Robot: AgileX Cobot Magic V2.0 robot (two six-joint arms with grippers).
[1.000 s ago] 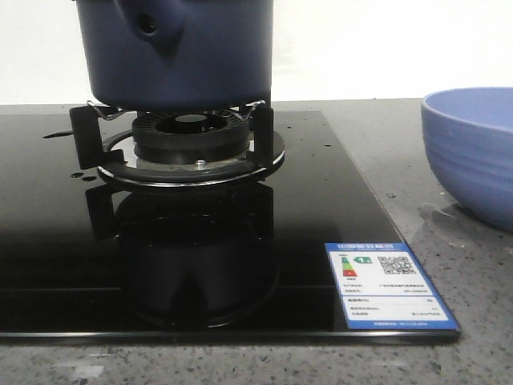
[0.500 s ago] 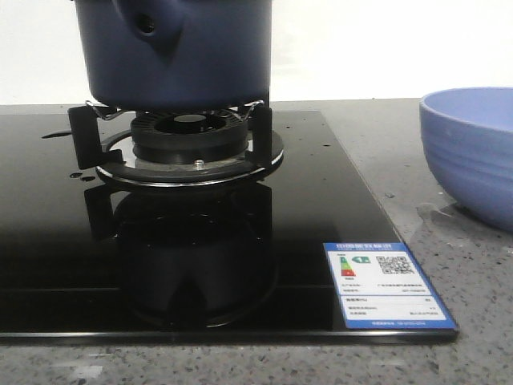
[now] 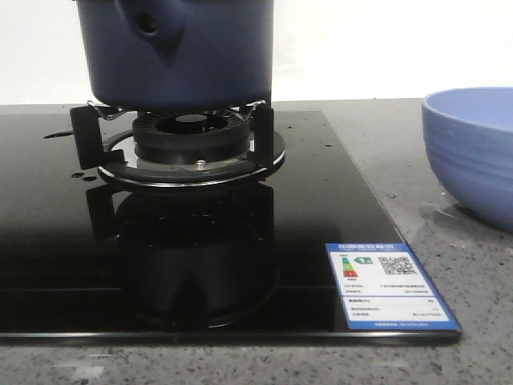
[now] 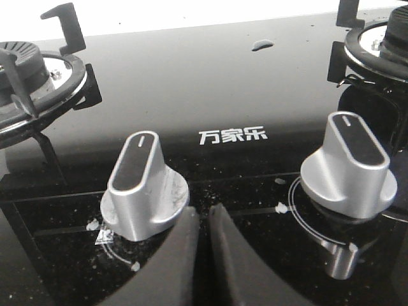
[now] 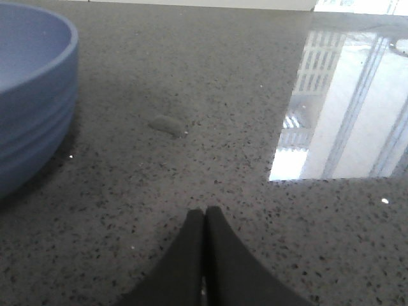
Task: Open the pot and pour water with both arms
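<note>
The dark navy pot [image 3: 180, 56] stands on the burner grate [image 3: 192, 140] of the black glass hob, its knob with a round hole [image 3: 149, 24] facing me; its top is cut off by the frame. Small water droplets [image 3: 78, 174] lie on the glass left of the burner, and one shows in the left wrist view [image 4: 261, 44]. My left gripper [image 4: 204, 213] is shut and empty, low over the hob between two silver dials [image 4: 145, 188]. My right gripper [image 5: 204, 213] is shut and empty over the grey counter. Neither gripper shows in the front view.
A light blue ribbed bowl [image 3: 473, 152] stands on the counter right of the hob, also in the right wrist view [image 5: 29, 95]. A second silver dial [image 4: 350, 166] and a second burner [image 4: 35, 70] show. An energy label [image 3: 389, 285] sits at the hob's front right corner.
</note>
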